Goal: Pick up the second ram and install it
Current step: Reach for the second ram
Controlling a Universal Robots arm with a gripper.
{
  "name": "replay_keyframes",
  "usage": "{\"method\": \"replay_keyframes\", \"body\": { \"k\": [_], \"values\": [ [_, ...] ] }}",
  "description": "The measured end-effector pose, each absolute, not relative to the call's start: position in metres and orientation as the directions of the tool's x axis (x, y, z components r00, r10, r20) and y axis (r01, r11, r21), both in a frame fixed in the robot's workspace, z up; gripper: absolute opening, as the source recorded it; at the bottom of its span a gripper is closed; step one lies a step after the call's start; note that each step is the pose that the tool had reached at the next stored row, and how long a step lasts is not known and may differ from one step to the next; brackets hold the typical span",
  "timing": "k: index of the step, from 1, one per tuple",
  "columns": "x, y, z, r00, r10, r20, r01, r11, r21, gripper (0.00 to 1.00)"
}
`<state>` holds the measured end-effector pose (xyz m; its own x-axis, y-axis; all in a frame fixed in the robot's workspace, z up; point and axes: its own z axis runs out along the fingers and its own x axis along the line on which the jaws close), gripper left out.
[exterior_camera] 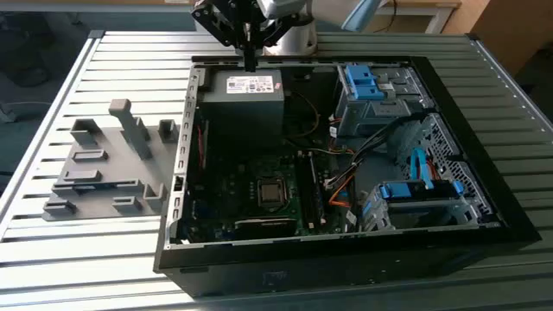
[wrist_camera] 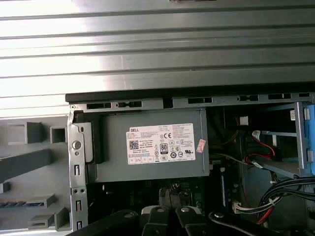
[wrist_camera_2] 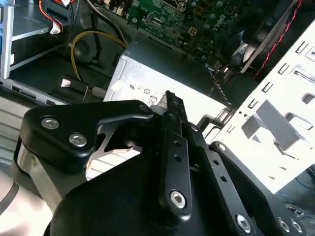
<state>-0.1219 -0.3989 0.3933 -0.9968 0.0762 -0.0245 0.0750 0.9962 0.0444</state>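
**Hovering over the power supply [exterior_camera: 242,97] with the claw [exterior_camera: 250,63] carrying nothing**

The claw is hanging tip-down above the far edge of the power supply, just inside the rim of the open computer case [exterior_camera: 186,116]. In the second wrist view its fingers [wrist_camera_2: 173,132] are lying drawn together to a narrow point, and nothing is showing between them. The exterior view is giving the same pinched outline.

The second ram [wrist_camera: 24,203] is sitting well apart from the claw, outside the case wall, off toward the exterior view's left and nearer that camera. In the first wrist view it is showing as a thin bluish strip that appears to be standing on edge in a slot of the grey holder [exterior_camera: 103,197], which is resting on the slatted table [exterior_camera: 103,65]. The motherboard [exterior_camera: 250,188] is lying on the far side of the power supply from the claw, deep in the case.

As for handling, I am judging the board to be light and stiff but thin and easily damaged. Its chips and its contact edge are not places for pressure. The sensible hold seems to be across the two flat faces, near mid-length along the exposed upper edge. A firm, square pinch there would keep it from tilting or slipping out of line.
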Motion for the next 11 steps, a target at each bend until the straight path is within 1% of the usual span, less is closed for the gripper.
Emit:
{"method": "replay_keyframes", "body": {
  "k": [11],
  "values": [
    [-0.1235, -0.3989, 0.3933, -0.997, 0.076, -0.024, 0.075, 0.996, 0.044, 0.11]
  ]
}}
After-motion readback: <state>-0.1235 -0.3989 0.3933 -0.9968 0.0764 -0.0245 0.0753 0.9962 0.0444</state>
